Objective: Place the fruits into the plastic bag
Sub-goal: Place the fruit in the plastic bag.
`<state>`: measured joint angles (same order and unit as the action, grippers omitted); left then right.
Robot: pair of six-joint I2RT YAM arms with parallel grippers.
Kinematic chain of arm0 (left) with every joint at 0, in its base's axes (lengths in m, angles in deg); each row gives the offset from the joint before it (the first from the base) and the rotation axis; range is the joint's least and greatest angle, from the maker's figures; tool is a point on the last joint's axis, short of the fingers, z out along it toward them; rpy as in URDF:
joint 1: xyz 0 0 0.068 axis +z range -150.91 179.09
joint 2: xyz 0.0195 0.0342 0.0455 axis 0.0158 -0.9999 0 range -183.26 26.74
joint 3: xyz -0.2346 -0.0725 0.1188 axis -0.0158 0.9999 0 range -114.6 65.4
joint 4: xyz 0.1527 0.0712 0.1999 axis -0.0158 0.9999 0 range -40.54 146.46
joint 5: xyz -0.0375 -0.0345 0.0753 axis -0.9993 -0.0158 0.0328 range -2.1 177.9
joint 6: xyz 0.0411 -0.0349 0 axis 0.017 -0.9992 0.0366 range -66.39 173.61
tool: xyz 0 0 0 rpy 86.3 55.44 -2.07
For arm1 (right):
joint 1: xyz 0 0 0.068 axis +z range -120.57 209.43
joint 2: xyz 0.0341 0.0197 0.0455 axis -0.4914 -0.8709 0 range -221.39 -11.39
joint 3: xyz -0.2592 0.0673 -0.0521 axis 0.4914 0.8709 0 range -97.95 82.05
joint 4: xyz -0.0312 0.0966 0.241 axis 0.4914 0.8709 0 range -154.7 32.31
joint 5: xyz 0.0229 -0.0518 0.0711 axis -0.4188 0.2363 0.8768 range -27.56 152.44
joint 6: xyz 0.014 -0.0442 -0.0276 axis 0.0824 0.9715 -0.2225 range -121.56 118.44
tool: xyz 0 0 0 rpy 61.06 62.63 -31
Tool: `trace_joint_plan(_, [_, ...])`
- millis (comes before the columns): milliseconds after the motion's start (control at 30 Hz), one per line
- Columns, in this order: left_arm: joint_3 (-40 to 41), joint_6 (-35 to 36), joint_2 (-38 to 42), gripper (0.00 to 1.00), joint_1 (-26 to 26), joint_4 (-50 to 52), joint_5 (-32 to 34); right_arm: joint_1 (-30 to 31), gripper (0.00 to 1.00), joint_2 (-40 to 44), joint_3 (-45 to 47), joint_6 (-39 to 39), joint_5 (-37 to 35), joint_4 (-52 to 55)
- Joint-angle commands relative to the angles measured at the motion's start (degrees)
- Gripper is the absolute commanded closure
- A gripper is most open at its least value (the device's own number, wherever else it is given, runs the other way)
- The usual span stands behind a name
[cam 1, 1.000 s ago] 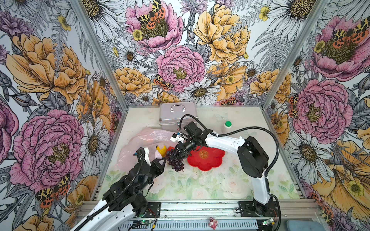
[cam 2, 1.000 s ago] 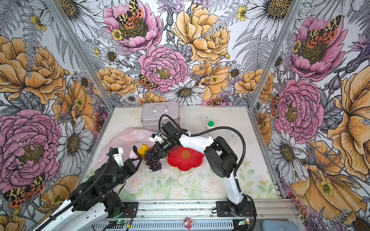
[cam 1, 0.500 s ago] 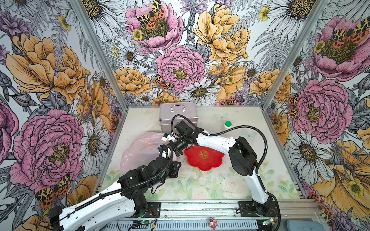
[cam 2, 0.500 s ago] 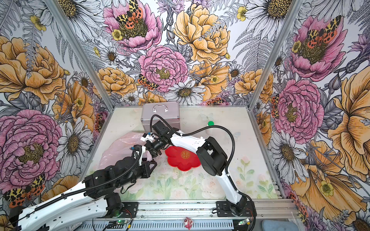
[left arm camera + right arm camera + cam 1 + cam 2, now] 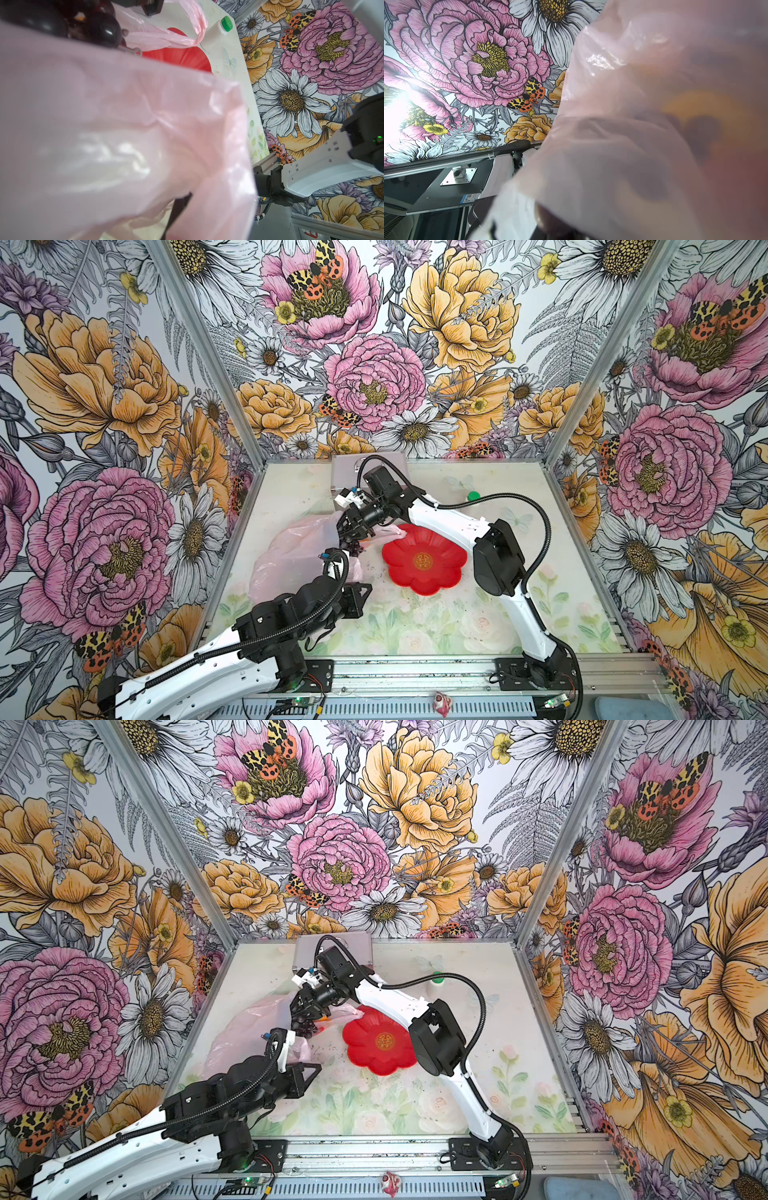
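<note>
- Plastic bag [image 5: 297, 558]: pale pink and crumpled, on the table's left half with its mouth toward the plate. Blurred yellow-orange and dark shapes show through the film in the right wrist view.
- Left gripper [image 5: 338, 560]: clenched on the bag's rim film at the mouth, largely hidden by it.
- Right gripper [image 5: 353, 533]: over the bag mouth, grasping the grape bunch [image 5: 355, 547], which hangs at the opening.
- Metal case [image 5: 343, 475]: silver, at the rear wall, behind the right arm.
- Plate [image 5: 424, 562]: red, flower-shaped, with a bag handle loop against its rim.
- Bottle [image 5: 473, 495]: white with a green cap, behind the plate and apart from it.
</note>
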<state>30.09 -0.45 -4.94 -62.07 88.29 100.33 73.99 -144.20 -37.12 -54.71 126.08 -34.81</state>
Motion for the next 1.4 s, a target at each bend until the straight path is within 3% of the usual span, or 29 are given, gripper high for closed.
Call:
trace_joint_plan(0, [-0.2,-1.2,0.7,1.0,0.5,0.4,1.1,0.1,0.74,-1.5,-1.6,-1.9,-2.5,-1.3])
trace_joint_plan(233, [-2.2,-1.0,4.1,1.0,5.4,3.3,0.0,-1.4,0.74,-1.8,-1.5,-5.2,-6.7,-1.3])
trace_joint_plan(400, [-3.9,-2.6,14.3,1.0,13.4,7.4,1.4,-1.8,0.74,-1.5,-1.5,-7.7,-9.2,-1.3])
trace_joint_plan(567, [-2.4,-4.9,19.2,1.0,19.8,6.9,-2.7,0.2,0.74,-2.8,-3.5,-7.9,-10.1,-1.3])
trace_joint_plan(867, [-2.5,-3.2,14.4,1.0,21.7,0.5,-3.4,4.7,0.74,-2.5,1.1,-5.8,-7.3,-1.3])
trace_joint_plan(1033, [-3.7,-1.4,8.3,1.0,23.7,-5.2,-7.9,5.2,0.74,-3.4,0.3,-5.5,-7.6,-1.4])
trace_joint_plan(1267, [-6.6,0.8,2.7,1.0,24.4,-7.1,-11.3,5.9,0.68,-9.9,-13.2,-8.6,-9.9,-2.1])
trace_joint_plan(1367, [-6.3,0.5,3.1,1.0,24.9,-7.0,-11.4,6.9,0.56,-15.0,-21.8,-12.1,-8.8,-4.3])
